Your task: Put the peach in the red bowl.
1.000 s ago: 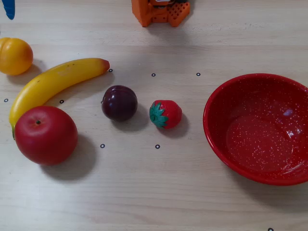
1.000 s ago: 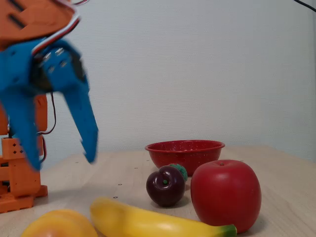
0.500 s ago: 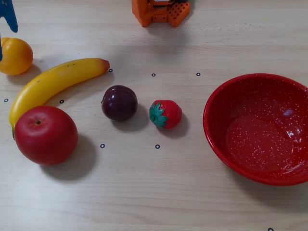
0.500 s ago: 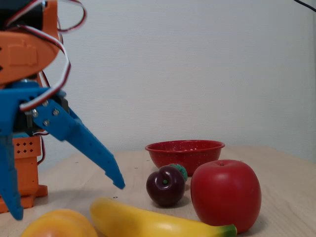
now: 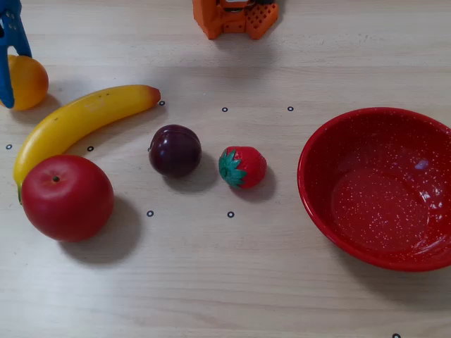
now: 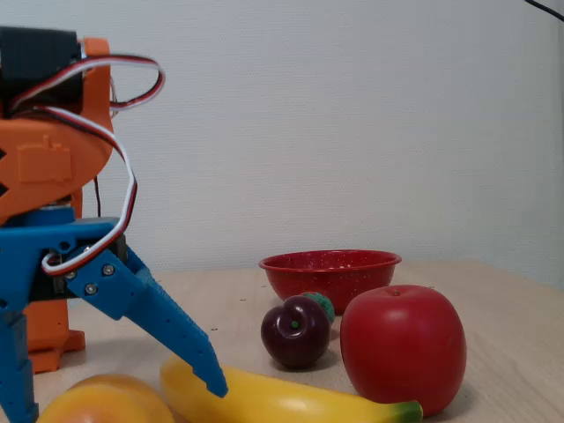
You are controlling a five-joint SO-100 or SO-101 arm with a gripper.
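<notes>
Peach (image 5: 28, 82) sits at the far left corner of the worktop in the overhead view, half cut off by the frame edge. My claw (image 6: 115, 401) is spread wide over it: in the fixed view one blue finger (image 6: 163, 322) slants down on the banana side, the other stands straight down at the left frame edge, and the peach (image 6: 106, 401) lies low between them. Whether either finger touches the fruit, I cannot tell. Nothing is gripped yet.

Red bowl (image 5: 380, 186) is at the right edge of the worktop, well apart from the peach and empty.

Between them, overhead view: banana (image 5: 77, 123) lying near the peach along the left side, apple (image 5: 67, 197) touching the banana's lower end, plum (image 5: 175, 150) and strawberry (image 5: 242, 167) mid-table, close together.

Risks as I judge them:
- Peach is round and looks slick; a squeeze off its middle could pop it out sideways, off the left edge or into the banana.
- The slanted finger ends just beside the banana in the fixed view; closing could nudge or pinch the banana instead.
- A low carry across the table would clip the plum or strawberry, so I'd lift well clear first.
- Releasing short of the bowl's near rim would let the peach roll away.

No brands, labels or readable writing anywhere; only small ring marks on the tabletop.
</notes>
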